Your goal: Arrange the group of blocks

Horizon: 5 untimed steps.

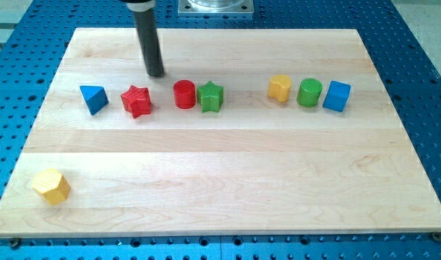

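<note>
My tip rests on the wooden board toward the view's top left, just above and between the red star and the red cylinder, touching neither. A row runs across the upper board: a blue triangle, the red star, the red cylinder touching a green star, then a yellow heart-shaped block, a green cylinder and a blue cube. A yellow hexagonal block lies alone at the view's bottom left.
The board lies on a blue perforated table. A grey metal mount sits at the view's top centre.
</note>
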{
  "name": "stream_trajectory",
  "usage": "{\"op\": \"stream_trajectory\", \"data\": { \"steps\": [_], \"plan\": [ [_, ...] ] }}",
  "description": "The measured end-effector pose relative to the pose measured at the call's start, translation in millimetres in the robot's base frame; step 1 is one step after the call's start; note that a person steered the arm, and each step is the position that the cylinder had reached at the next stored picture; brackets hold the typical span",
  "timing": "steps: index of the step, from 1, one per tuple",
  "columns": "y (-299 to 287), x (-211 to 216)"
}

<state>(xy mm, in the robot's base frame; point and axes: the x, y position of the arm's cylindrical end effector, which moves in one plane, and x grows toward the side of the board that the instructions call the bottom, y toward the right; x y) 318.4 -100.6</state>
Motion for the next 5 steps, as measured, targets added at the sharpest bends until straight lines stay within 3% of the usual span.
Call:
{"op": "stream_trajectory", "data": {
  "steps": [2, 4, 5],
  "plan": [
    [58, 27],
    [54, 47],
    [80, 44]
  ]
}}
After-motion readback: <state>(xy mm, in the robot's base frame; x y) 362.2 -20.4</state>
